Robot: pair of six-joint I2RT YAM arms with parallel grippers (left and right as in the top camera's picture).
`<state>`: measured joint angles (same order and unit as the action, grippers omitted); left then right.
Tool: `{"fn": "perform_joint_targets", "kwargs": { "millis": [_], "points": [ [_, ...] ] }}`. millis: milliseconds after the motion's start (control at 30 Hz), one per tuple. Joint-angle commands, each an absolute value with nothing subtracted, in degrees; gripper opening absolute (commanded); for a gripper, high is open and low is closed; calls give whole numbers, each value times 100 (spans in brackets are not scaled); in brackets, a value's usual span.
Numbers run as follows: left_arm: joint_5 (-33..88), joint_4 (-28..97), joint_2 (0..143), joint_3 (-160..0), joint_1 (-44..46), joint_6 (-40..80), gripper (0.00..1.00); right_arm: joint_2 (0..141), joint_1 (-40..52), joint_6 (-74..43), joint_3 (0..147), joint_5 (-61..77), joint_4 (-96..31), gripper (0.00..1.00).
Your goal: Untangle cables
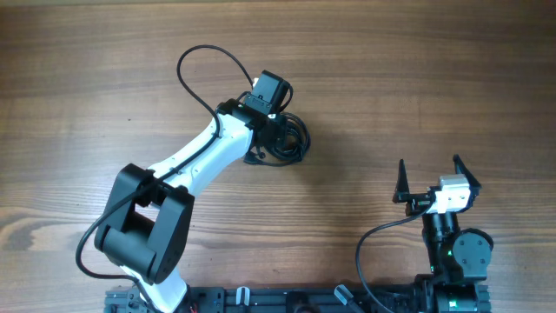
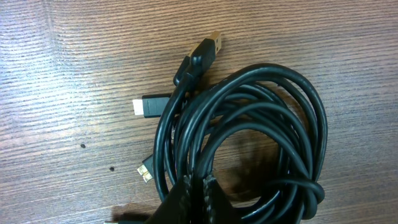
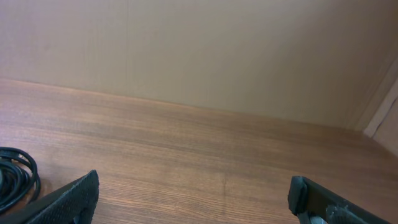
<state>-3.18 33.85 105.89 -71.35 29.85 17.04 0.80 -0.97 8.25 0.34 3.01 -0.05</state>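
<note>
The cables [image 1: 291, 139] lie in one tight coil on the wooden counter [image 1: 87, 87], a little beyond its middle, and the left arm has stretched out across the boards to get at them. Its pincer [image 1: 276, 135] stands right on the near-left edge of the coil. From the wrist view, the left pincer [image 2: 189, 199] is clenched, its dark tips pushed in among the strands at the bottom of the loop. I cannot tell whether a strand is nipped between them.

The spot looks sensible to me: that is where the loops [image 2: 249, 143] crowd together, so pulling there ought to loosen the most.

Three ends poke out on the coil's left side. A long flat plug [image 2: 208, 46] points up and away, a stubby one with a pale tip [image 2: 146, 106] sticks out sideways, and a small gold-tipped one [image 2: 146, 169] peeps from under the loops. They all lie free on the wood, which I would guess makes them the easiest ends to draw out one by one.

The right pincer [image 1: 430, 165] waits well apart, near the right edge, spread wide with nothing between its fingers. Its own camera catches only a sliver of the coil [image 3: 15, 177] far off to the left. It seems parked there so it will not crowd the other arm, ready to take a free end once one comes loose. Nothing is separated yet.
</note>
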Motion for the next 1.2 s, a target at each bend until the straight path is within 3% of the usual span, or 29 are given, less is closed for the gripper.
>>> {"fn": "perform_joint_targets", "kwargs": {
  "millis": [0, 433, 733, 767, 833, 867, 1033, 1167],
  "points": [
    [-397, 3404, 10621, -7126, 2941, 1710, 11, 82, -115, 891, 27, 395, 8, 100],
    [-397, 3404, 10621, -7126, 2941, 1710, 15, 82, -115, 891, 27, 395, 8, 100],
    [-399, 3336, 10621, -7126, 2941, 1710, 27, 82, -115, 891, 30, 395, 8, 100],
    [-399, 3336, 10621, -7126, 2941, 1708, 26, 82, -115, 891, 27, 395, 8, 100],
    [-405, 3319, 10621, -7126, 2939, 1671, 7, 82, -115, 891, 30, 395, 8, 100],
    [-443, 3312, 10621, -7126, 2939, 1669, 4, 82, -115, 891, 27, 392, 8, 100],
    [-567, 3315, 10621, -7126, 2939, 1669, 5, 82, -115, 891, 27, 395, 8, 100],
    [-565, 3310, 10621, -7126, 2941, 1671, 17, 82, -115, 891, 27, 395, 8, 100]
  ]
}}
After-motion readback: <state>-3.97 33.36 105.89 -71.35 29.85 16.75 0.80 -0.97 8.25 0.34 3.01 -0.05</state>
